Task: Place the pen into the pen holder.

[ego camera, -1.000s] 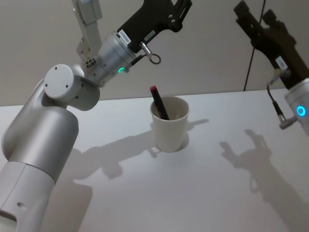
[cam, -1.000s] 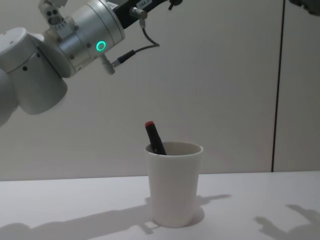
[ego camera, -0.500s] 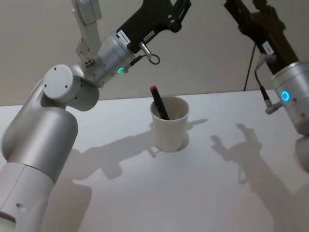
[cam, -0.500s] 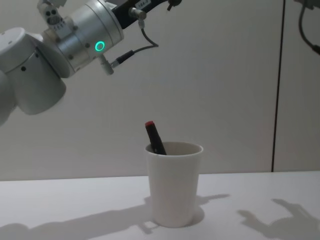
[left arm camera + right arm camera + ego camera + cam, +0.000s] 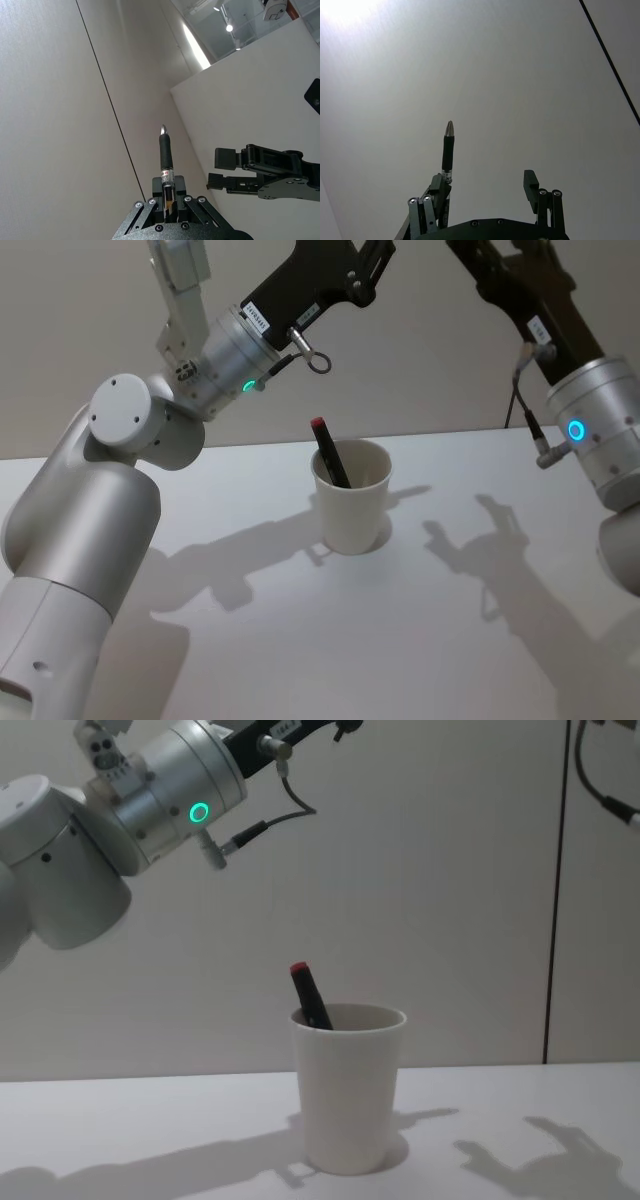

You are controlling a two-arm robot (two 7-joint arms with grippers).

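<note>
so a marker (image 5: 327,450) is sitting tilted in the paper cup pen holder (image 5: 352,515), well below the left hand (image 5: 167,186) that's hanging clenched around the pen, while the right hand (image 5: 486,181) is hanging open

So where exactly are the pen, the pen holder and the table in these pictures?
pen (image 5: 329,454), left wrist view, on its black grip below the silver tip.
pen holder (image 5: 352,515), head view, on its white outer wall.
table (image 5: 300,640), head view, on bare surface in front of the pen holder.
</note>
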